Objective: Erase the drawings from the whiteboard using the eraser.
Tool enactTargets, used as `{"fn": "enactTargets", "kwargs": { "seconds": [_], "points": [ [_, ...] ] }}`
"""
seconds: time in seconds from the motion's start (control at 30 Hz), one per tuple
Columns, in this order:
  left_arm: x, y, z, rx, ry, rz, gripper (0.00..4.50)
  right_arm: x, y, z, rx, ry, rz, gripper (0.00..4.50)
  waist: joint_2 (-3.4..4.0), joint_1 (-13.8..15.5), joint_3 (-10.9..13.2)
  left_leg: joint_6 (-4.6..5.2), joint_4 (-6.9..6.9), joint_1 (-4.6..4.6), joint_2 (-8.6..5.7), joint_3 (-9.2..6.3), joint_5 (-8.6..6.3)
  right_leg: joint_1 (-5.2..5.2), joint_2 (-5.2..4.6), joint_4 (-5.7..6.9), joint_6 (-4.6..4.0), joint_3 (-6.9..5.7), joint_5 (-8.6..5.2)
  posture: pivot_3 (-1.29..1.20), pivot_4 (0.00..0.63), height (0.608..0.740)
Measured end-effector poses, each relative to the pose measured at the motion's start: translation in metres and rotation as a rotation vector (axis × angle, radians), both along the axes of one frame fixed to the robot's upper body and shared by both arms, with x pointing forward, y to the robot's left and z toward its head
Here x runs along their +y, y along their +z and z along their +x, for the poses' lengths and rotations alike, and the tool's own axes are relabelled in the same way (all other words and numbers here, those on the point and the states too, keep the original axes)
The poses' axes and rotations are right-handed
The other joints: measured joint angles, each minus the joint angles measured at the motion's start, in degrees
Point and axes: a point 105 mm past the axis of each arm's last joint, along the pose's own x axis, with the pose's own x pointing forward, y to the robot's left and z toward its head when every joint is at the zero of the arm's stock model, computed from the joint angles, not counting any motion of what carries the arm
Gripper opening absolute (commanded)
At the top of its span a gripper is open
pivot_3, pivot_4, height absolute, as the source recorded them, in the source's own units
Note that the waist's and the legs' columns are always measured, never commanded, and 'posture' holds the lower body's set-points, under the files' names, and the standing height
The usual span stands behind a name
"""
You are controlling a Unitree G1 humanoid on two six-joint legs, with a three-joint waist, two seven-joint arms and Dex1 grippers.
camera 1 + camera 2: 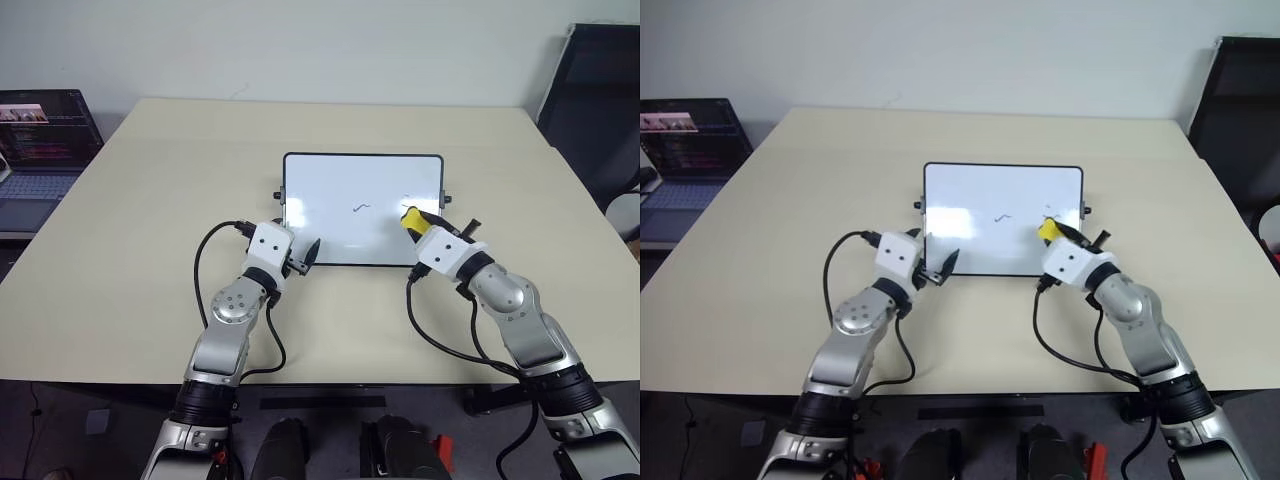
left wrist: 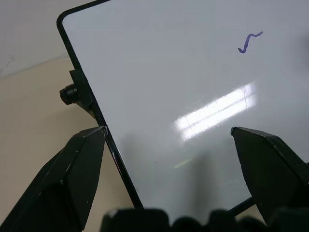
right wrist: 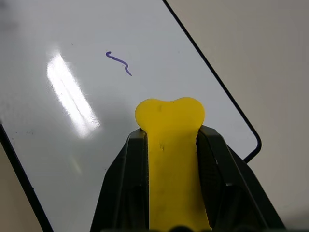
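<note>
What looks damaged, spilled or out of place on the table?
Nothing stands out. The glossy white black-framed whiteboard stands propped up and square on the beige table, and the small yellow eraser sits straight in the right gripper.

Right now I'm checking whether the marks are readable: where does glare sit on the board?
Left wrist view: a bright streak on the whiteboard lies apart from the squiggle. Right wrist view: a streak lies beside the squiggle, not over it, ahead of the eraser. Left eye view: only soft sheen.

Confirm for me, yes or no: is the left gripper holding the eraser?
No, the yellow eraser sits clamped in the right gripper over the whiteboard, while the left gripper stands open astride the board's edge.
</note>
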Motion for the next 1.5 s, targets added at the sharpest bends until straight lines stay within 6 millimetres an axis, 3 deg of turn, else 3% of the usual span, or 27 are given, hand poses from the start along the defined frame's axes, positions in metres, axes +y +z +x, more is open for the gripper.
{"fn": "enactTargets", "kwargs": {
  "seconds": [0.73, 0.93, 1.07, 1.13, 1.37, 1.5],
  "points": [
    [-0.005, 0.003, 0.004, -0.007, -0.021, -0.003, 4.50, 0.007, 0.005, 0.001, -0.014, 0.009, 0.039, 1.02, 0.00, 0.22, 0.00, 0.00, 0.01, 0.00, -0.01, -0.04, 0.00, 0.03, -0.01, 0.02, -0.26, -0.04, 0.16, 0.00, 0.150, 0.740],
    [-0.021, 0.004, 0.004, -0.001, -0.100, -0.013, 4.50, 0.031, 0.035, 0.012, -0.025, 0.042, 0.181, 1.02, 0.00, 0.22, 0.00, 0.00, 0.07, 0.00, -0.01, -0.06, 0.00, 0.04, 0.01, 0.07, -0.27, -0.06, 0.17, 0.00, 0.150, 0.740],
    [-0.046, 0.011, 0.004, -0.017, -0.212, -0.041, 4.50, 0.060, 0.071, 0.024, -0.055, 0.102, 0.236, 1.02, -0.01, 0.24, 0.00, 0.00, 0.09, 0.01, -0.01, -0.09, 0.01, 0.04, 0.01, 0.11, -0.28, -0.10, 0.17, 0.00, 0.150, 0.740],
    [-0.051, 0.011, 0.003, -0.017, -0.234, -0.038, 4.50, 0.071, 0.078, 0.030, -0.045, 0.116, 0.238, 1.02, 0.00, 0.22, 0.00, 0.01, 0.06, 0.01, -0.01, -0.09, 0.01, 0.04, 0.01, 0.10, -0.29, -0.10, 0.18, 0.00, 0.150, 0.740],
    [-0.051, 0.006, 0.003, -0.005, -0.244, -0.034, 4.50, 0.079, 0.056, 0.064, 0.114, 0.049, 0.167, 1.02, 0.00, 0.21, 0.00, 0.01, 0.06, 0.01, -0.03, -0.08, 0.00, 0.03, -0.05, 0.14, -0.29, -0.11, 0.18, 0.00, 0.150, 0.740],
    [-0.051, 0.006, 0.003, -0.007, -0.245, -0.034, 4.50, 0.080, 0.037, 0.073, 0.188, 0.023, 0.136, 1.02, 0.00, 0.20, 0.00, 0.01, 0.04, 0.01, -0.03, -0.10, 0.00, 0.03, -0.05, 0.15, -0.30, -0.13, 0.18, 0.00, 0.150, 0.740]
  ]
}}
